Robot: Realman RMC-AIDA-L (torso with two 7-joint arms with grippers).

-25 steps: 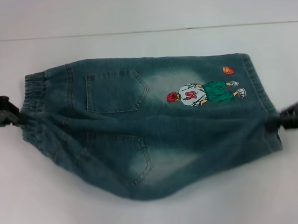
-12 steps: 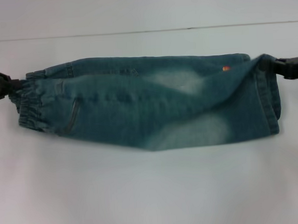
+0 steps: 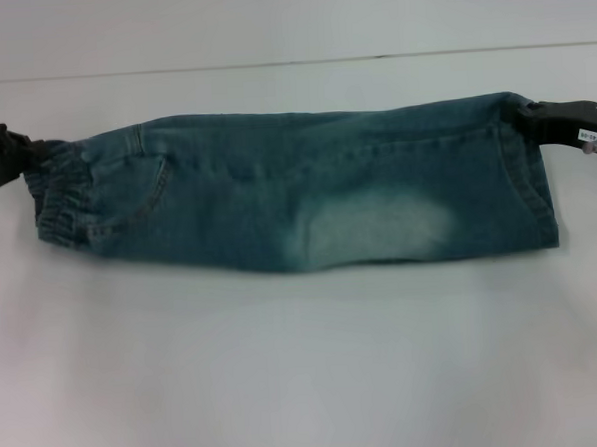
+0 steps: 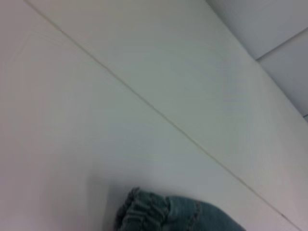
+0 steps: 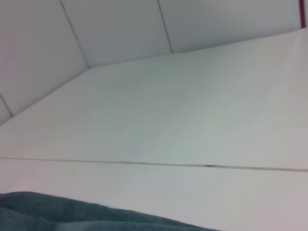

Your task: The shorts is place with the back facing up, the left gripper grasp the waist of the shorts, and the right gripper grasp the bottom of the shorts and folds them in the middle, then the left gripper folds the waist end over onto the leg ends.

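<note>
The shorts (image 3: 297, 189) lie on the white table (image 3: 306, 363) as one long band, doubled lengthwise, the waist of the shorts (image 3: 62, 201) at the left and the bottom of the shorts (image 3: 527, 186) at the right. The left gripper (image 3: 20, 158) sits at the far corner of the gathered elastic, pinched shut on it; the right gripper (image 3: 533, 119) is clamped on the far hem corner. This denim looks soft and floppy yet fairly thick, likely to hold a crease and not slip. The ruffled elastic is bulky, a good handle for carrying the waist over onto the flat, stitched leg ends.
</note>
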